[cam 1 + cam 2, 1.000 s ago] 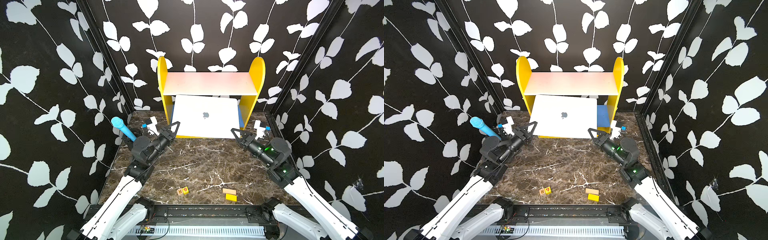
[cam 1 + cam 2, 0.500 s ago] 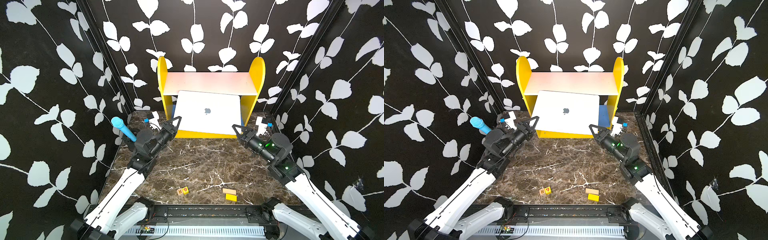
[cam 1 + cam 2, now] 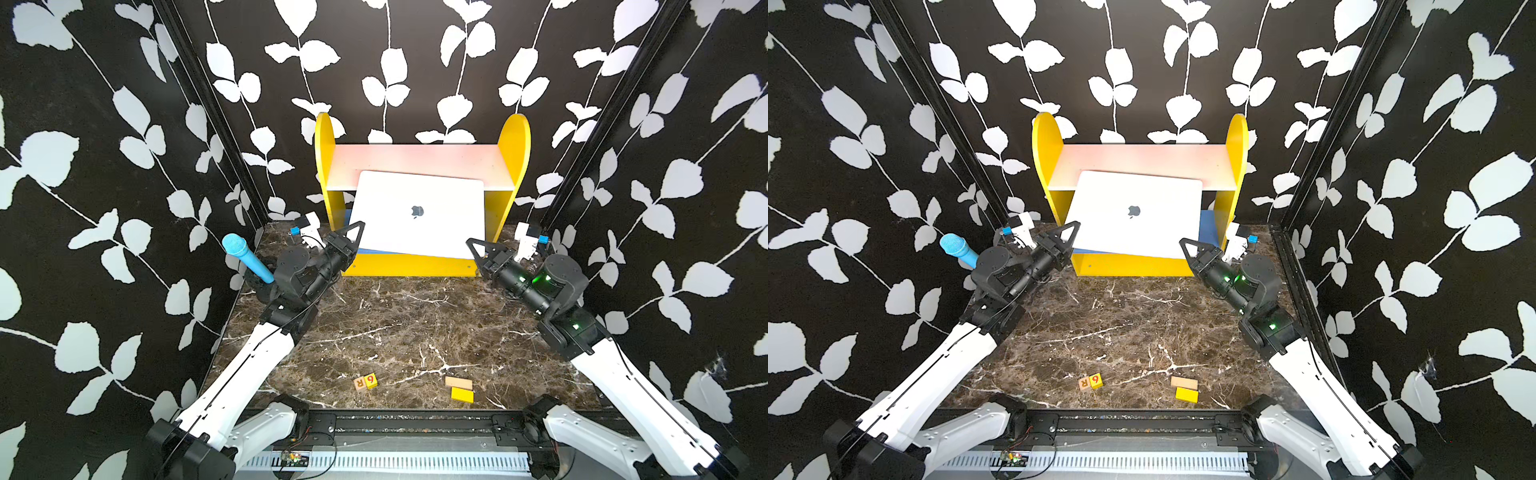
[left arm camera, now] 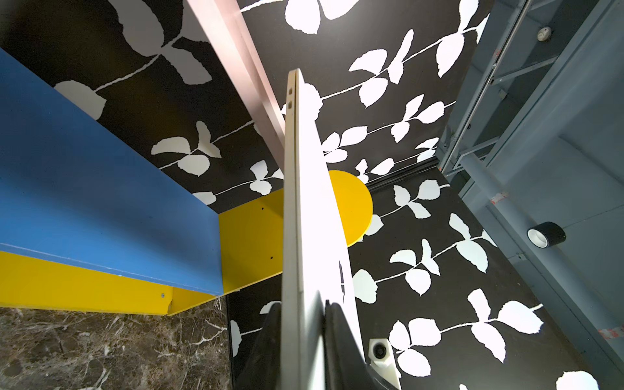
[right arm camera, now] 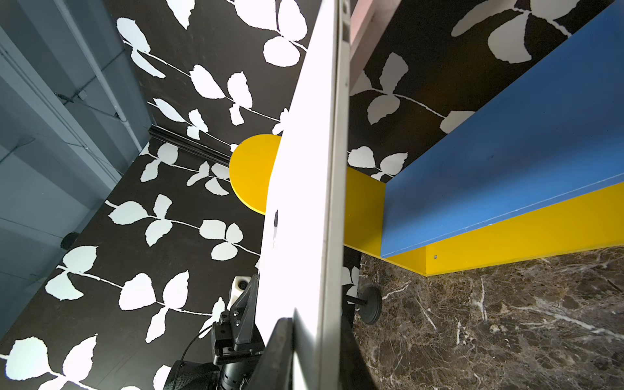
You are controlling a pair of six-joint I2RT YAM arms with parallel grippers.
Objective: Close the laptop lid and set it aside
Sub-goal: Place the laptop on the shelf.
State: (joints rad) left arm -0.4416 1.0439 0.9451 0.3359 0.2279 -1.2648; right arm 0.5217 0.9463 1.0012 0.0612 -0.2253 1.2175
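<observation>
At the yellow shelf [image 3: 419,266], the laptop [image 3: 419,216], lid [image 4: 317,202] shut, is seen raised higher than a second ago, its far edge now by the pink top board [image 3: 419,160]. Its near corners are clamped by the left gripper [image 3: 358,229] and the right gripper [image 3: 471,245]. Counted on the marble [image 3: 415,324]: one blue microphone [image 3: 245,257], four small blocks [image 3: 462,395].

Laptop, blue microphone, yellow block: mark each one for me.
laptop [image 3: 419,226]: in a top view, closed lid's shell below the logo.
blue microphone [image 3: 246,256]: in a top view, where head meets handle.
yellow block [image 3: 462,395]: in a top view, top face.
</observation>
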